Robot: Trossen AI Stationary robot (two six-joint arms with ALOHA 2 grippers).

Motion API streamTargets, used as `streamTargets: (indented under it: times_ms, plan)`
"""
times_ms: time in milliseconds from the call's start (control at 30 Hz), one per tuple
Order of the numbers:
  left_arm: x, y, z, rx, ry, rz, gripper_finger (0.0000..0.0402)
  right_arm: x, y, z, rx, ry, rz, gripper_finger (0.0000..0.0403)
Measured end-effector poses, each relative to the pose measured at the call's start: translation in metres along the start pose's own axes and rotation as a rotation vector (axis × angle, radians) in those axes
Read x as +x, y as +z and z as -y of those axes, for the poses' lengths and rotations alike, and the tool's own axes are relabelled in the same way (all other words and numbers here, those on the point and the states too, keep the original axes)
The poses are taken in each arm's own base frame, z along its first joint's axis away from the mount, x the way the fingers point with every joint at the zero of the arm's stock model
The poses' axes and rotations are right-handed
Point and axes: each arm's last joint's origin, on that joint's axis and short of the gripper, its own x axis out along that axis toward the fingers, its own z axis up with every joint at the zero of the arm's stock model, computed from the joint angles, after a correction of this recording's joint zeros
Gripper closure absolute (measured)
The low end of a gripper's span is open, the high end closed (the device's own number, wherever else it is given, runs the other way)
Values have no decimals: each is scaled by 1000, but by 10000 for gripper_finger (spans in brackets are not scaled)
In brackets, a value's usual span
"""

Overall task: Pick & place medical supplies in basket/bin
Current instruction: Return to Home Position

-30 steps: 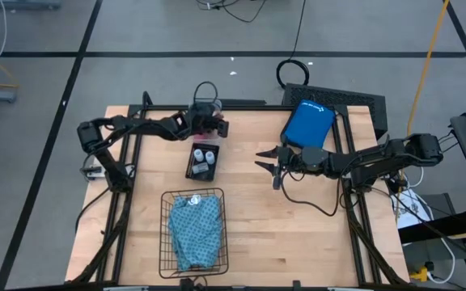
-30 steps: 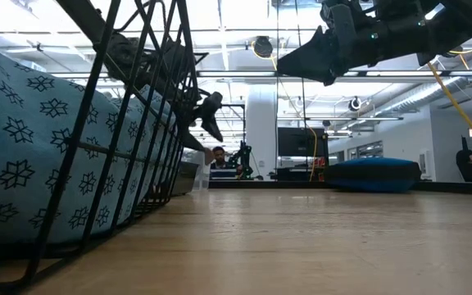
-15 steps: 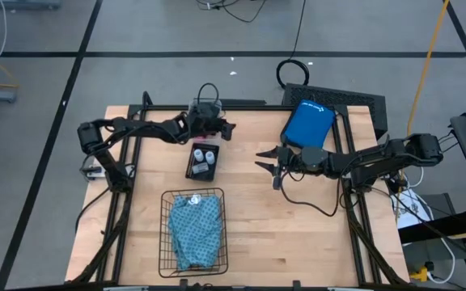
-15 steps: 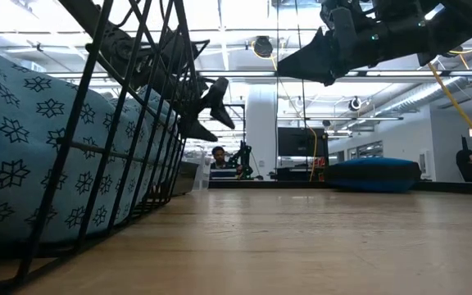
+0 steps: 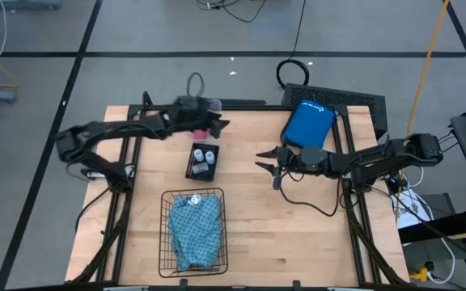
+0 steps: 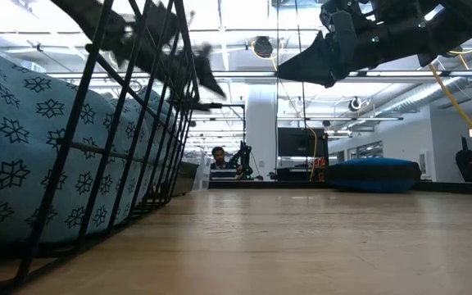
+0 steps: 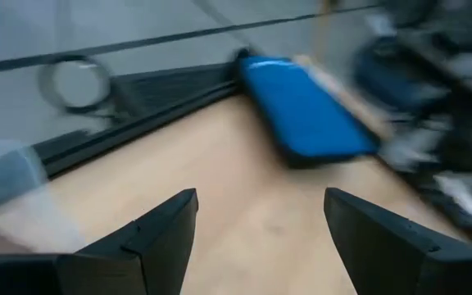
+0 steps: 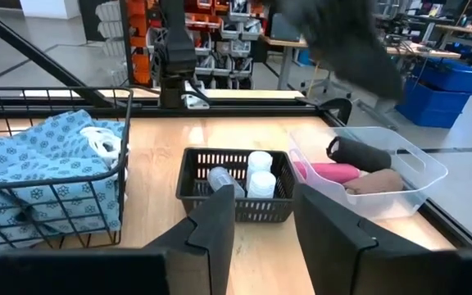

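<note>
Step in hand, as I read it: both arms to home, no more picking

Left gripper (image 5: 218, 124) hangs over the bin (image 8: 420, 176) at the far side of the table (image 5: 298, 234). Its jaws are spread wide with nothing between them. Right gripper (image 5: 259, 159) hangs above mid-table, near the blue pouch (image 5: 307, 125). Its jaws are parted too, and empty.

Where the supplies lie:
- cloth (image 5: 194, 230) folded in the basket (image 5: 192, 192), near edge of table
- two vials (image 8: 259, 168) upright and one on its side in the small tray (image 8: 234, 209), between basket and bin
- pink roll (image 8: 330, 172), brown roll (image 8: 375, 182) and black block (image 8: 359, 153) lying in the bin, touching one another
- only the cloth and something white on top of it are in the basket

Notes for a clean return:
- Left arm: raise the wrist first and fold back second, so the fingers pass well above the bin wall. The bin looks light and would probably slide or tip at a nudge.
- Route the left elbow back over its own side of the table, not across the tray. The upright vials stand loose and would likely topple.
- Leave both sets of jaws apart. With nothing held, closing gains nothing.
- Right arm: draw straight back toward its base, high enough to clear the pouch.
- Moving one arm at a time seems safest, since the two grippers are not far apart over the middle
</note>
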Motion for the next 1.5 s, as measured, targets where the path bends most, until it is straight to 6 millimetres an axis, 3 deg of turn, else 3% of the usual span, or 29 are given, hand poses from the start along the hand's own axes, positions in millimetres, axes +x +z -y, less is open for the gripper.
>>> streamTargets:
  times_ms: [133,233,333,500,667,867,1067,1500]
  plan:
    - [-56,22,9,80,-140,-27,128,0,-1,0,-4,0,-12,287]
    - [-104,28,14,222,-147,-31,128,-1,-1,0,-5,1,-18,287]
    - [-146,23,14,346,-108,-65,128,-4,1,1,-7,1,-23,287]
    - [-207,10,9,333,27,-67,128,-19,9,4,-8,2,-43,287]
    - [-241,-12,3,393,19,29,128,-42,25,9,-2,1,-14,287]
    - [-249,-52,-13,423,-52,192,128,-73,38,15,-51,-1,19,287]
    - [-229,-91,-30,398,-124,280,128,-91,38,19,-168,1,-24,287]
    - [-188,-133,-48,304,-302,330,128,-123,41,27,-23,-56,23,288]
